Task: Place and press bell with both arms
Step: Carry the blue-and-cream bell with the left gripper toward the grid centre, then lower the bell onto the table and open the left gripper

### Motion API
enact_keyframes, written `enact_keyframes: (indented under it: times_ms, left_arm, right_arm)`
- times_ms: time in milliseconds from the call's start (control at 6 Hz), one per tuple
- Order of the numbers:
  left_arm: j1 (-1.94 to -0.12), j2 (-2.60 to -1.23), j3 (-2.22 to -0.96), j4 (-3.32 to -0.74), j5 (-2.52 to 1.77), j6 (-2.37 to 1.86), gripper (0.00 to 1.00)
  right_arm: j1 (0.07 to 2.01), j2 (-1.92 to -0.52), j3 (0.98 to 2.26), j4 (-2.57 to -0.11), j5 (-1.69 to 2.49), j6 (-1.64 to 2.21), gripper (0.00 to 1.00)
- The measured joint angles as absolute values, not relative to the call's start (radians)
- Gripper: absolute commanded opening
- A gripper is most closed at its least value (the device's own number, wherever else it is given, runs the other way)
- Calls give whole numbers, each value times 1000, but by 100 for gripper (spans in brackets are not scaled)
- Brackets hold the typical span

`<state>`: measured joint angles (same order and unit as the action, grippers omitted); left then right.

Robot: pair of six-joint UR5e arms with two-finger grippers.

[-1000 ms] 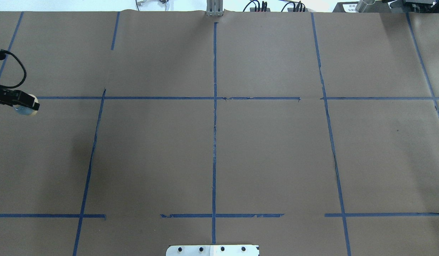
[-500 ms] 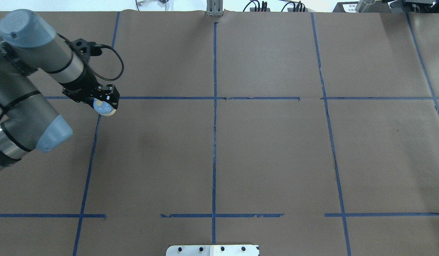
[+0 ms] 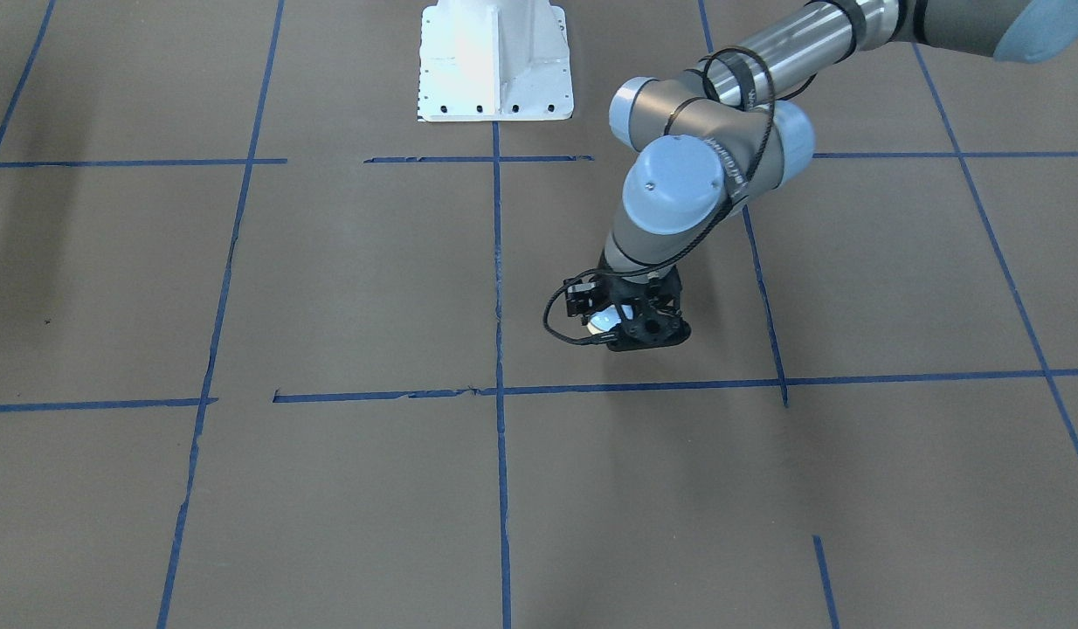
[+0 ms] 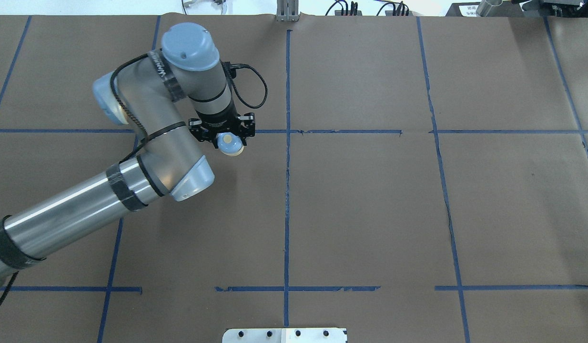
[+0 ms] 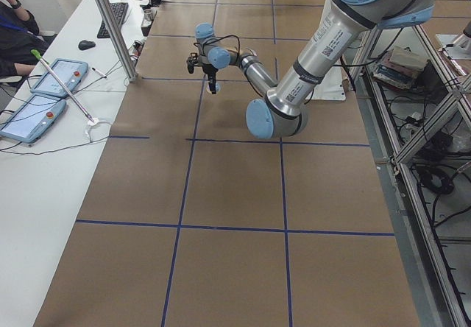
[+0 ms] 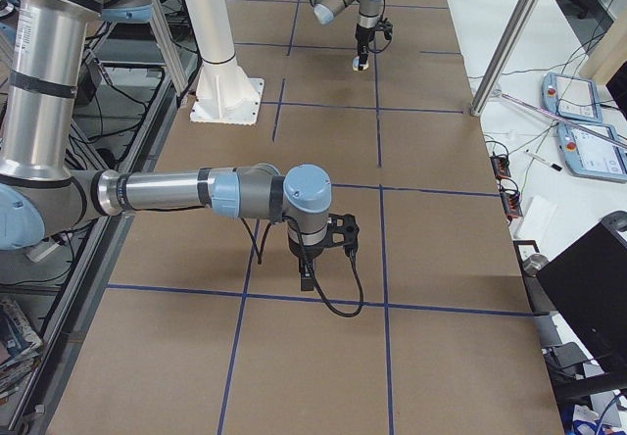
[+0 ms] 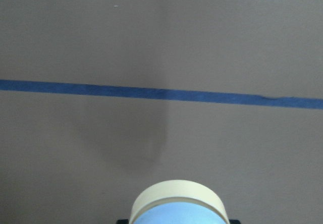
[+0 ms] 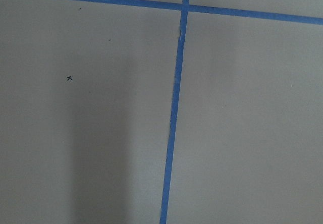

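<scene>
My left gripper (image 4: 226, 136) is shut on the bell (image 4: 230, 144), a small light-blue dome with a cream base. It holds the bell just above the brown paper, near a blue tape line left of the table's middle. The front view shows the left gripper (image 3: 635, 325) and the bell (image 3: 602, 321). The left wrist view shows the bell (image 7: 177, 206) at its bottom edge. My right gripper (image 6: 306, 276) shows only in the exterior right view, low over the paper near a tape line. I cannot tell whether it is open or shut.
Blue tape lines (image 4: 288, 190) divide the brown paper into squares. The white pedestal base (image 3: 495, 61) stands at the robot's side of the table. An aluminium post (image 5: 110, 25) and tablets (image 5: 44, 91) stand on the operators' side.
My left arm has swung in from the table's left edge toward the middle, carrying the bell to the right along the tape line.
</scene>
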<state>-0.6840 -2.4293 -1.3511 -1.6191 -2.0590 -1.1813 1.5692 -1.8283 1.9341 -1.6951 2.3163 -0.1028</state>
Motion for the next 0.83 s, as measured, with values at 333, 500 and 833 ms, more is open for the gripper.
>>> enact_keyframes:
  times_ms: [333,500,833]
  left_arm:
    - [-624,-2560,-1169,-1713,-1968,-1277,16]
    - [-604,-2589,-1116,-1751,-1944,-1302,54]
    - [-586,-2605,-1090,-1767,-1929,-1310,100]
  right_arm:
    - [1569,-1826,1928,-1695,2316,-103,100]
    - [1569,-1826,1925,-1695,2316,-103,100]
    - [1569,-1825,1920,-1694,2316,-103,100]
